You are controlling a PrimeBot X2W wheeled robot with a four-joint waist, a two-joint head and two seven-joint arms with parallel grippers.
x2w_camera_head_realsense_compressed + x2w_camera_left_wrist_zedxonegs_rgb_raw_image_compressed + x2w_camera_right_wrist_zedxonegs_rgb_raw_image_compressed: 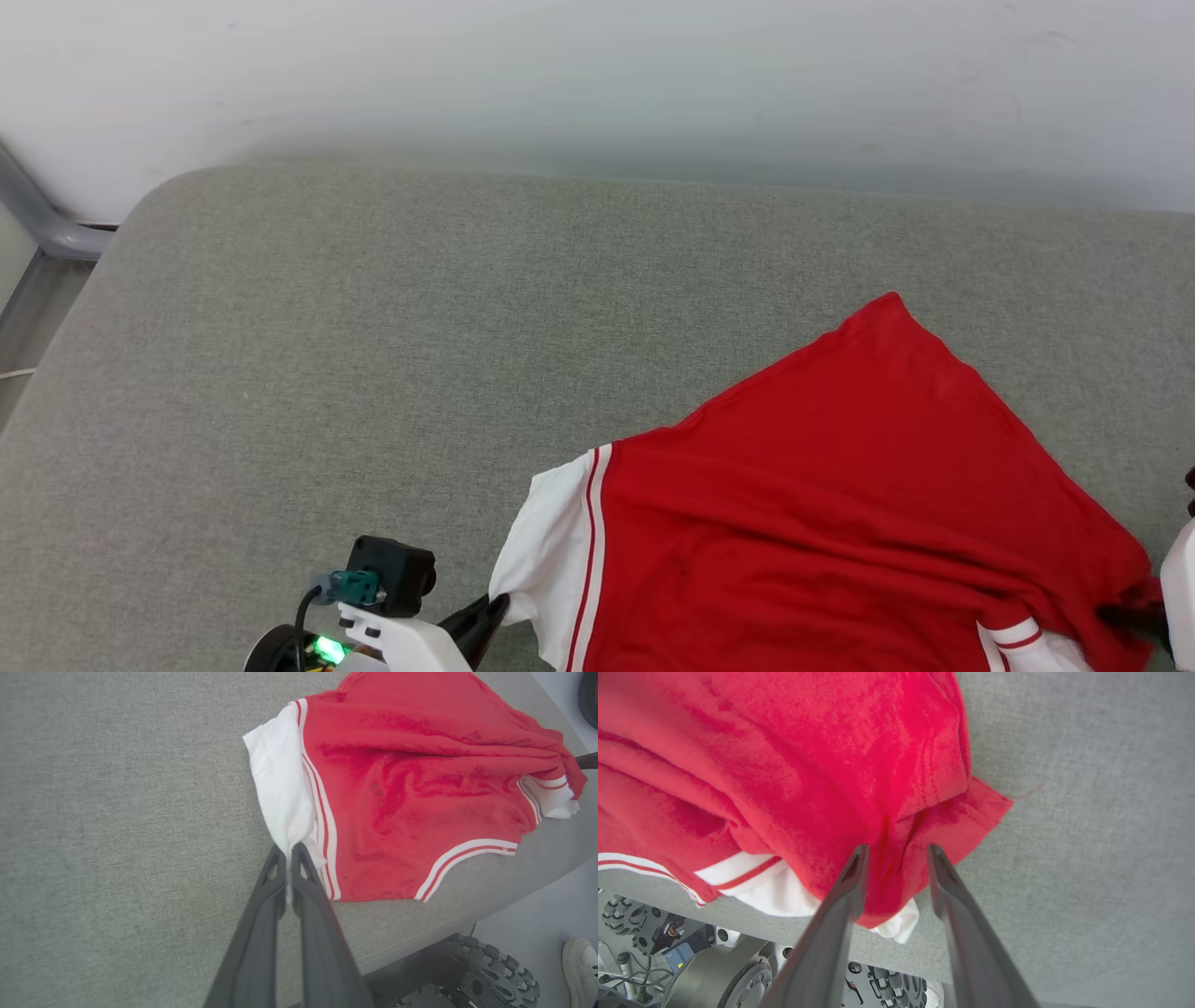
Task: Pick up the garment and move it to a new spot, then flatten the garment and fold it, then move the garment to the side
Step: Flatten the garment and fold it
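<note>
A: How is the left arm posed?
B: It comes in low from 7 o'clock in the head view. The left end effector (288, 851) has its two dark fingers clamped together on the edge of the white sleeve (280, 779) of the red jersey-style shirt (840, 504), which has white short sleeves and red-and-white striped trim

A: And the right one?
B: The right end effector (897, 851) points at the shirt's bunched corner. Its fingers stand parted, with a puckered red fold lying in the gap, and it does not look pinched

A: Where does the shirt lie?
B: Spread on the grey fabric-covered padded surface (373, 373), toward 5 o'clock in the head view and close to the near edge, with a plain red side up

A: Anything hard to make out?
B: The head view's bottom edge cuts off the shirt's lower part, and the right arm (1178, 597) shows there as a pale sliver at 4 o'clock. The second sleeve (784, 896) is mostly tucked beneath a red fold. At 4 o'clock in the left wrist view, a white shoe (579, 963) is cut off by the frame
</note>
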